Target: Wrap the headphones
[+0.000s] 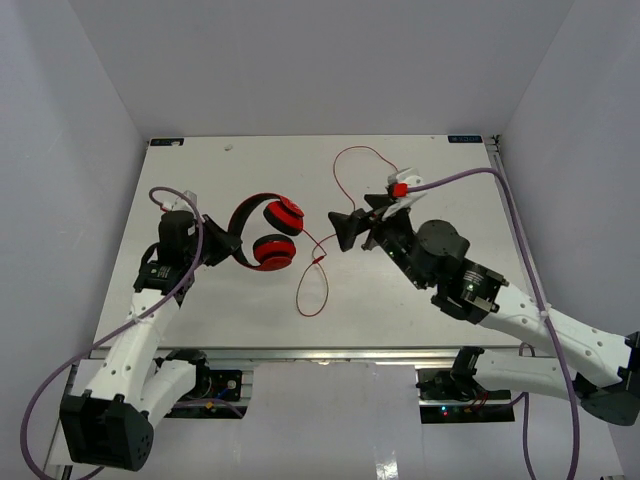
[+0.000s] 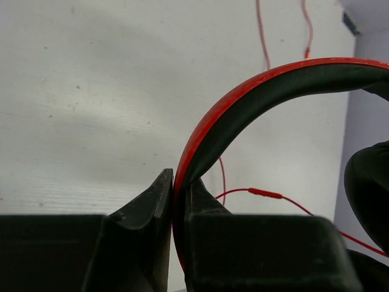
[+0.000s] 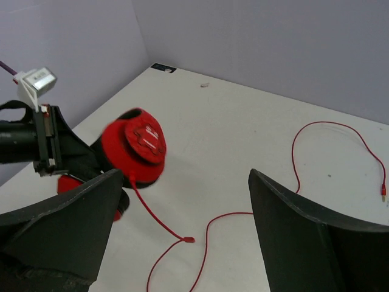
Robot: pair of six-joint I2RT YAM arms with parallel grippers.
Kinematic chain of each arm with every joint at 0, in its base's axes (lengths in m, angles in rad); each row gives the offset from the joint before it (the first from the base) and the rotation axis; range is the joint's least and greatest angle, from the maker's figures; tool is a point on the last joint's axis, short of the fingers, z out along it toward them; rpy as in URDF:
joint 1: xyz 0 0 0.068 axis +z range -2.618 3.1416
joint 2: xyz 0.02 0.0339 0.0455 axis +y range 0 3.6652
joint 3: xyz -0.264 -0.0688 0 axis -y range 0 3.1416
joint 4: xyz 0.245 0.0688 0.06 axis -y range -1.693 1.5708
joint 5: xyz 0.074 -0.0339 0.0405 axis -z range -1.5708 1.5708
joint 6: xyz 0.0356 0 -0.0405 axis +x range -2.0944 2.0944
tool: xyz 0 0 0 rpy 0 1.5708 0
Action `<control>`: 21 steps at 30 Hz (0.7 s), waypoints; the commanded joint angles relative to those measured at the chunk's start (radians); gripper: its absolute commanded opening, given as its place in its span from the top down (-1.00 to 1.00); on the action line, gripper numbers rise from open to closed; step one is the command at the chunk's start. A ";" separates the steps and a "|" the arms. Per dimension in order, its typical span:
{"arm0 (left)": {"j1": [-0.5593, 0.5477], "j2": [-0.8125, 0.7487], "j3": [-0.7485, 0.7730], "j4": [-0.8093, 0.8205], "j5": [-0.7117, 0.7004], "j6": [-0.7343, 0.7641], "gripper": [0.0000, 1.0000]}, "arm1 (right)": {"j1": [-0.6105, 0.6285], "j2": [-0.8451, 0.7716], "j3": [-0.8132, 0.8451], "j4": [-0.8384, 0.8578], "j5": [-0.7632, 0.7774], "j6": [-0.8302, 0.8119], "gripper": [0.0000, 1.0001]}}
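Observation:
The red and black headphones are held left of the table's middle. My left gripper is shut on the black-lined red headband, its fingers pinching the band from both sides. The two round red earcups point right; one shows in the right wrist view. The thin red cable runs from an earcup into a loop near the front, then curves to the back; its plug lies far right. My right gripper is open and empty, just right of the earcups and above the cable.
The white table is walled by grey panels on three sides. Metal rails run along the right edge and the front edge. Thick purple arm cables arch over the right arm.

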 commanded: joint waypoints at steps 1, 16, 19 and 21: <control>-0.018 0.131 0.022 0.040 -0.040 0.012 1.00 | 0.004 0.181 0.177 -0.132 0.027 -0.138 -0.81; -0.108 0.123 0.014 0.060 -0.020 0.023 1.00 | 0.005 0.501 0.334 -0.138 -0.128 -0.282 -0.81; -0.112 0.112 0.002 0.062 -0.016 0.027 1.00 | 0.005 0.510 0.327 -0.119 -0.159 -0.272 -0.80; -0.113 0.100 -0.007 0.063 -0.008 0.027 1.00 | 0.005 0.521 0.330 -0.091 -0.158 -0.267 -0.81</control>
